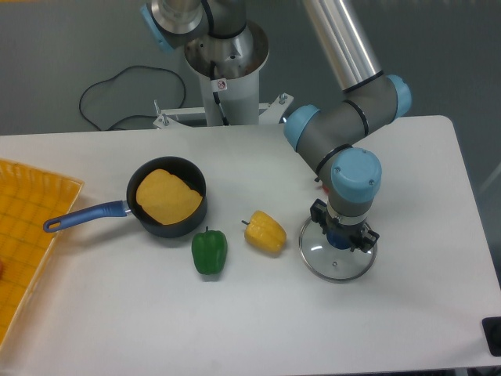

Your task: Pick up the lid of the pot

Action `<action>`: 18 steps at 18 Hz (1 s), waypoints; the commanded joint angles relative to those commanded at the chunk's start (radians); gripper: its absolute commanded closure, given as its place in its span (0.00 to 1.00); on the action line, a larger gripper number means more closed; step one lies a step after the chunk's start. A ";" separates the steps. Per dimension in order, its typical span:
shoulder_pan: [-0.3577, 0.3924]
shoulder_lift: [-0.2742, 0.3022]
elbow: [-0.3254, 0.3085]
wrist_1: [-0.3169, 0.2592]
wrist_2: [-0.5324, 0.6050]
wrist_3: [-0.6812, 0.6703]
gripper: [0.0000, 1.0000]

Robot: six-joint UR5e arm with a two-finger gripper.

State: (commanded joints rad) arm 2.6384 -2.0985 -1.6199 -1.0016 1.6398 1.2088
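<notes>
A smooth, pale surface (156,321) is seen, reached over from the far side by the arm (355,184), whose rounded casings are finished in grey with blue caps. At the left edge of the view, a yellow-orange crate (39,176) with ribbed walls is partly shown. Near it, a round, deep black pan (166,229) is set, its long blue handle (86,215) pointed toward the crate. The lid (333,268) is made of clear glass, round and bound by a thin metallic rim; it is topped by a blue knob (337,240), and a small vent (334,263) is seen in the glass. It is placed on the right-hand part of the view, directly beneath the tool (342,234). The knob is held between the two fingers, one on either side of it; whether the lid is touching the surface cannot be told. Inside the pan, a flat yellow piece (166,197) with a rounded outline is contained. Between pan and lid, two glossy, plump peppers are laid: a green pepper (209,252) nearer the pan, and a yellow pepper (264,233) just beside the lid, its stem turned away from it.
</notes>
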 joint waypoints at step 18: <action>-0.024 0.024 0.083 -0.078 -0.003 0.009 0.62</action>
State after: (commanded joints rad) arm 2.6140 -2.0740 -1.5371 -1.0799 1.6368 1.2180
